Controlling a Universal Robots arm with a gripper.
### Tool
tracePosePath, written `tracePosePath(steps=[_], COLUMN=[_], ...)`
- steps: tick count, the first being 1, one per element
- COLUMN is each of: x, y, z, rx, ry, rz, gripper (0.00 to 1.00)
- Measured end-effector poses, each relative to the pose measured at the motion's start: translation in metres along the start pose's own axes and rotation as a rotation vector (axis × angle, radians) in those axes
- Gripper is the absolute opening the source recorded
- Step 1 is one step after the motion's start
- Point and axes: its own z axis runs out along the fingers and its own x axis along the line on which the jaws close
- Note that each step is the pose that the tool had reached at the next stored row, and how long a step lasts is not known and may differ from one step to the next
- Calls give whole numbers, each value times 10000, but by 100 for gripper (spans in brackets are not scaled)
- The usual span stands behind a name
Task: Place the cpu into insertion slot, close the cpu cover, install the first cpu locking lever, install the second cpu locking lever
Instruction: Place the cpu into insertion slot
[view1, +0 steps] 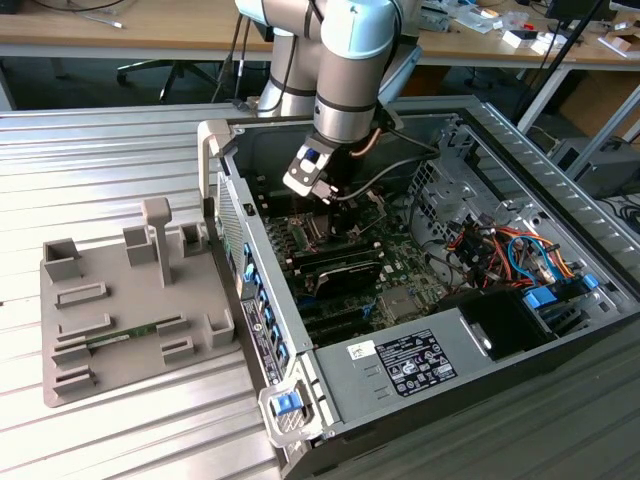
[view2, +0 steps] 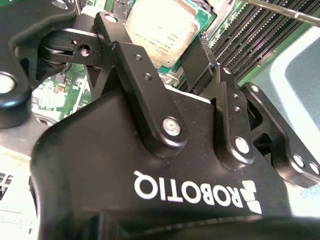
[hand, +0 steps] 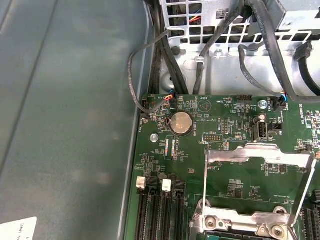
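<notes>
The arm reaches down into an open computer case (view1: 262, 300) lying on the ribbed metal desk (view1: 100, 160). Its claw (view1: 338, 205) hangs close over the green board, just above the insertion slot (view1: 312, 226) near the middle of the case. In the second wrist view the claw (view2: 150, 35) is part open, and its black fingers (view2: 192, 62) hold nothing; the cpu (view2: 165, 25) sits silver side up in its socket below. Long black memory slots (view2: 245, 45) run just beside it. In the first wrist view the cpu cover (hand: 260, 154) stands swung up on its hinge, with a round coin battery (hand: 181, 122) nearby on the board. In the exterior view a grey parts tray (view1: 130, 330) sits at the case's nine o'clock.
</notes>
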Motion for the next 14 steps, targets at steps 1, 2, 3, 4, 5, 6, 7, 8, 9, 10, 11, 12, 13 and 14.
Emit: tracePosePath(steps=[1, 2, 3, 4, 5, 6, 7, 8, 9, 10, 11, 12, 13, 14], x=[0, 0, 0, -4, -5, -7, -8, -8, -8, -9, -18, -25, -35, -47], y=[0, 1, 2, 2, 3, 3, 4, 4, 4, 4, 4, 4, 3, 3], z=[0, -5, -16, -34, -47, -61, -71, -71, -71, -71, -71, -70, -69, -67], rx=[0, -2, -4, -1, -2, -2, -2, -4, -3, -3, -4, -4, -3, -4], ry=[0, 3, 9, 1, 2, 1, 1, 3, 2, 3, 1, 1, 1, 2], rz=[0, 1, 2, -1, -5, -10, -17, -19, -23, -26, -34, -35, -35, -37], gripper=[62, 62, 62, 62, 62, 62, 62, 62, 62, 62, 62, 62, 62, 62])
